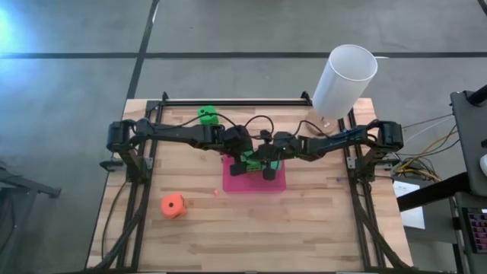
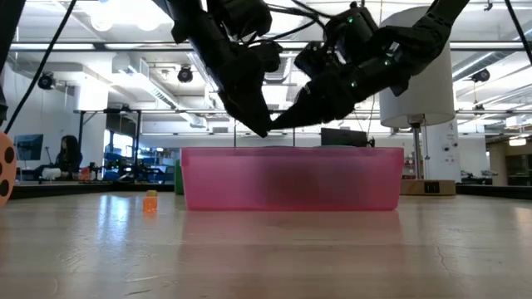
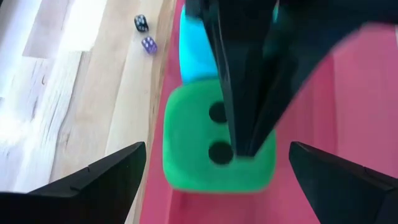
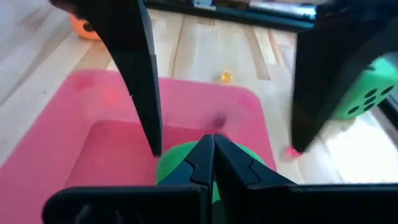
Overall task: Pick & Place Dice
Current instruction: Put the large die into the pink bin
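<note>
Working over a pink translucent rectangular bin at the middle of the pale wooden bench [image 1: 304, 228]. Lying in that bin, near the middle of its far edge: a bright green soft-looking die [image 3: 186, 137] with black pips, and touching it a teal die of the same kind [image 3: 194, 53].

Straddled by the left gripper [image 3: 216, 149], jaws spread wide to either side of the green die with clear room on both flanks and nothing held. Probably a release just made, or a grip being lined up; cannot tell which. Hovering above the same die, the right gripper [image 4: 208, 140], jaws closed to a single point and holding nothing.

Waiting outside the bin: a second bright green die [image 1: 207, 116] by the bench's far rail on the left, and an orange die [image 1: 173, 205] alone on open wood toward the near left.

Tight at the centre, with both wrists crossing above the bin and the closed tip sitting between the wide jaws. Best cleared by lifting straight up before any sideways swing. Plenty of free bench to the near side. To the far right, a tall white cylinder [image 1: 344, 80], well apart from the work.
</note>
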You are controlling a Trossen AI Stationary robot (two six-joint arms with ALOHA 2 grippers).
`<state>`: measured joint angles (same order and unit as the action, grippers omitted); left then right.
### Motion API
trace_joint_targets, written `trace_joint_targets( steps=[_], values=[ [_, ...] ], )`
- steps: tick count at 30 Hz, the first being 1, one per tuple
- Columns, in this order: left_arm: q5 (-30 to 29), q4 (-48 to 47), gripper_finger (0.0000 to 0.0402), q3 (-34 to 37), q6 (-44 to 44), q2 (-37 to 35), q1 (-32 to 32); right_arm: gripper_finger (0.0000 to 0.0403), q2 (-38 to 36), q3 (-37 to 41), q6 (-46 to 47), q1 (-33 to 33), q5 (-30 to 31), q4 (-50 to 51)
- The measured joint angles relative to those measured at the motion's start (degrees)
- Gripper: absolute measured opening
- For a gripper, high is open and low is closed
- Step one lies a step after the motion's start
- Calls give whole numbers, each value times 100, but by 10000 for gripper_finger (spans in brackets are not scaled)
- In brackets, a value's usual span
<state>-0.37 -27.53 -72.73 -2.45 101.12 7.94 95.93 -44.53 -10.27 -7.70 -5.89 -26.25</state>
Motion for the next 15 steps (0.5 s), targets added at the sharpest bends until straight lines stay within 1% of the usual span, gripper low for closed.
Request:
trace_joint_targets(
  steps=[12,15],
  values=[
    [-1,-971,399,0,-8,-987,-15,8,-1027,21,-52,53,-3,1270],
    [-2,-1038,397,143,7,-1256,-31,8,-1351,52,-74,106,-3,1579]
  ],
)
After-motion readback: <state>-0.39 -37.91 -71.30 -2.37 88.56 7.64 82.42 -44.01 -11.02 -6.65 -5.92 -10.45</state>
